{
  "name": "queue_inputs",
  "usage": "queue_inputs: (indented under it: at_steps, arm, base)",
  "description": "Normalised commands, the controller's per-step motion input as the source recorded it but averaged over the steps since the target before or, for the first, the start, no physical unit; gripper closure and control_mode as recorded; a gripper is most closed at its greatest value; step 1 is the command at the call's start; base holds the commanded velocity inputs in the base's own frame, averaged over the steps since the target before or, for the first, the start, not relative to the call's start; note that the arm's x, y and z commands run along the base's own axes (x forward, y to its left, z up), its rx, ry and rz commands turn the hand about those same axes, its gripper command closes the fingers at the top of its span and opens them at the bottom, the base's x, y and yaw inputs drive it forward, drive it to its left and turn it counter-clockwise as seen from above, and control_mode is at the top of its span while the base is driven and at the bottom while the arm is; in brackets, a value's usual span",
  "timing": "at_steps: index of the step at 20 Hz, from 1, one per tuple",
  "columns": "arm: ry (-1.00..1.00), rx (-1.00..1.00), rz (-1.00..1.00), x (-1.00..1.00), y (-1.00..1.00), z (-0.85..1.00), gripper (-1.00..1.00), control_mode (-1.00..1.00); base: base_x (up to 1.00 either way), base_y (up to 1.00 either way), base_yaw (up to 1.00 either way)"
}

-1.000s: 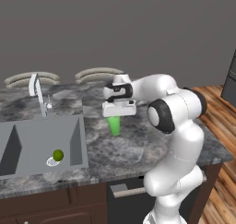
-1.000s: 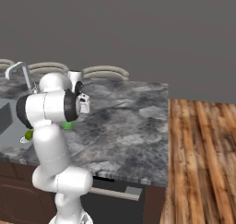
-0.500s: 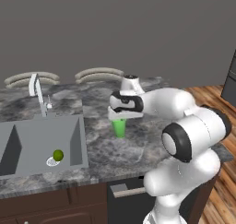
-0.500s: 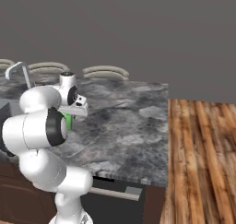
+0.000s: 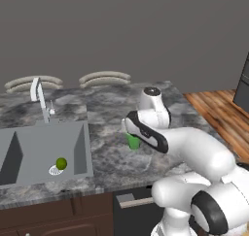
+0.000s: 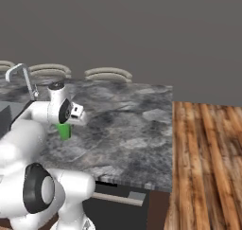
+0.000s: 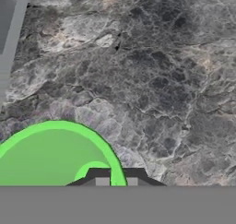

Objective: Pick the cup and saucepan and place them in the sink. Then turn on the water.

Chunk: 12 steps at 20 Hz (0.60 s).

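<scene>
The fingers [image 7: 114, 181] pinch the rim of the small bright green cup [image 5: 133, 142], mid-frame over the dark stone tabletop [image 5: 107, 152]. Next, carry it left into the grey sink [image 5: 29, 147].

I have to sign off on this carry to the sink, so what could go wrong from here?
1. The fingers pinch only the rim of the cup, so it might slip or swing while carried above the counter.
2. A yellow-green ball sits on the drain in the sink; a cup set there could land on it and tip.
3. The faucet stands at the back edge of the sink, so a high approach could graze it.
</scene>
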Motion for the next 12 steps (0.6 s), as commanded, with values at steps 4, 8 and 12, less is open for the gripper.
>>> queue_inputs:
  at_steps: [4,8,12]
  arm:
    - [-0.05,0.0,-0.1,-0.93,-0.47,0.06,1.0,-1.0]
    - [0.0,0.0,-0.14,-0.54,-0.37,0.06,1.0,-1.0]
    - [0.03,0.0,-0.11,-0.17,-0.26,0.3,1.0,-1.0]
  base:
    - [0.0,0.0,0.0]
    - [0.0,0.0,0.0]
    - [0.0,0.0,0.0]
